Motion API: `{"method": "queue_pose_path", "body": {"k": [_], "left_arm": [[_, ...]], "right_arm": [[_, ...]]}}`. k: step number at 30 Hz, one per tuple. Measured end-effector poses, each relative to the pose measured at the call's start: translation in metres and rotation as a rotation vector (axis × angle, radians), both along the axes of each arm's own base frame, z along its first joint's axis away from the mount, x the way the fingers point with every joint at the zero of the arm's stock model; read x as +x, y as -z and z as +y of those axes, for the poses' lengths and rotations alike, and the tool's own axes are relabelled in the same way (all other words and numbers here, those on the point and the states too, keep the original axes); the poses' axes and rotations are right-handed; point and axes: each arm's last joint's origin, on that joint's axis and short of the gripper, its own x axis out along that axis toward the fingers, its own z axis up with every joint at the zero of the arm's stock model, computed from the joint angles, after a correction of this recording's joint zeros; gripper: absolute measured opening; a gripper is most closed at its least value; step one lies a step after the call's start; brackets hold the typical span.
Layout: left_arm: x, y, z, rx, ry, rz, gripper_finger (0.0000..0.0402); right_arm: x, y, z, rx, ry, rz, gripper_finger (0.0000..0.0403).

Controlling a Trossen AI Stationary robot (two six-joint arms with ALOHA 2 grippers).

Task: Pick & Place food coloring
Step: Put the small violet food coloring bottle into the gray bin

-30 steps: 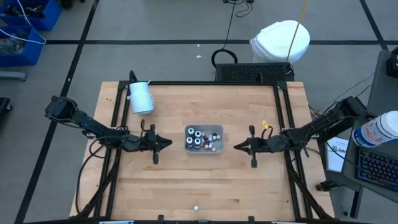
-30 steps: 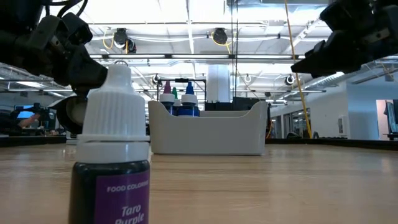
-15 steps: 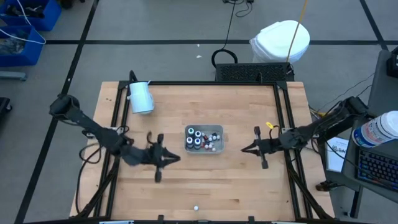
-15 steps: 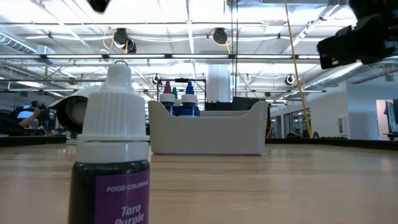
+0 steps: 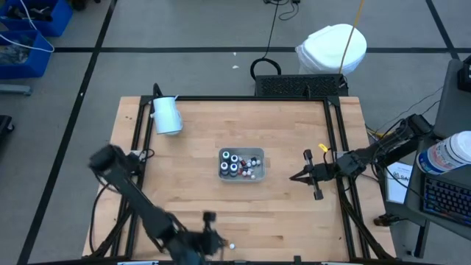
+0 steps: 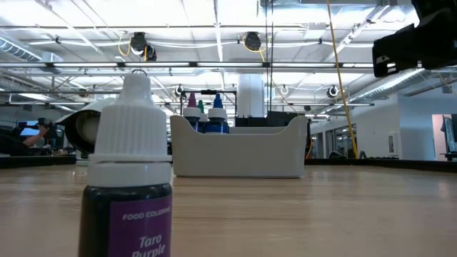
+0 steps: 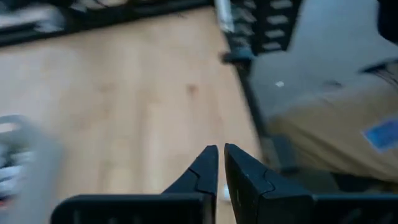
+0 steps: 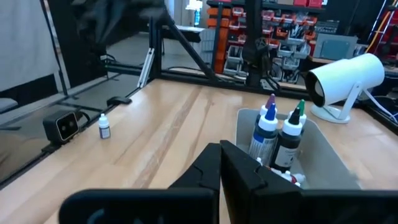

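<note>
Down at the six o'clock edge of the bench (image 5: 184, 213), the left arm stretches high over the table from the nine o'clock side, its left pincer (image 5: 215, 241) just beside a lone bottle (image 5: 231, 246) that stands near that edge. Seen from the wrist, the two fingers (image 7: 205, 171) nearly meet with only a thin gap, and nothing is gripped between them.

Over at three o'clock the right arm reaches in from the bench's side, its right pincer (image 5: 294, 177) pointing toward the middle, well apart from the tray (image 5: 241, 177). Its jaws are closed tight and hold nothing.

The food coloring (image 5: 234, 163) sits in the pale grey tray at the centre of the bench: four dark round bottles, upright, on the tray's nine o'clock half, and a cluster of tiny white pieces, some with red, on the three o'clock half; their number is too small to count. One more bottle, white-capped with a purple label, stands alone close to the low camera.

One white cylinder (image 5: 167, 115) lies at about ten o'clock on the bench, well apart from the tray.
</note>
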Motion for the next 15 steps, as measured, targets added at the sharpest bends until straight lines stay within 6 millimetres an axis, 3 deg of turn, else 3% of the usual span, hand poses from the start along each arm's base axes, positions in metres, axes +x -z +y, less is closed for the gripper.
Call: {"method": "queue_pose_path", "body": {"k": [6,10,15], "left_arm": [[0.034,0.037,-0.040,-0.152,0.113,0.160,0.0062],[0.049,0.047,-0.043,-0.123,0.104,0.198,0.0128],[0.055,0.056,-0.031,-0.045,0.061,0.237,0.0214]], "right_arm": [[0.000,0.000,0.000,0.027,0.002,0.001,0.0001],[0.000,0.000,0.000,0.037,0.002,0.004,0.0001],[0.000,0.000,0.000,0.037,0.002,0.003,0.0001]]}}
